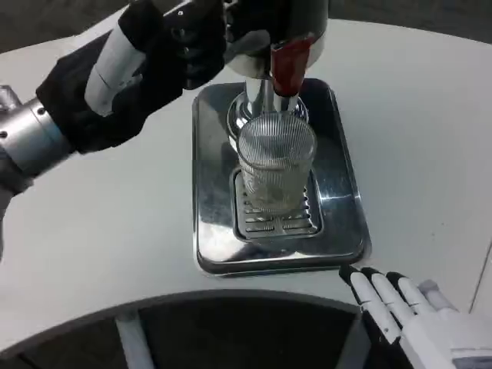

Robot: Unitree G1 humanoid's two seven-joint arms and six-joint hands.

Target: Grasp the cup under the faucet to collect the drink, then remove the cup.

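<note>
A clear ribbed glass cup (pixel 275 165) stands upright on the slotted drip grate (pixel 277 219) of a steel tray (pixel 346 192), directly under the dispenser's faucet with its red tap handle (pixel 290 65). My left hand (pixel 165 46), dark on the side that faces the camera, reaches in from the upper left and rests against the dispenser body near the tap; it grips nothing. My right hand (pixel 411 311) lies at the table's front edge, lower right, fingers stretched out and apart, holding nothing. It is well clear of the cup.
The steel dispenser body (pixel 273 27) rises at the top centre and blocks the view behind the cup. The white table (pixel 430 115) spreads to the right of the tray. Its curved front edge runs along the bottom, with dark floor below.
</note>
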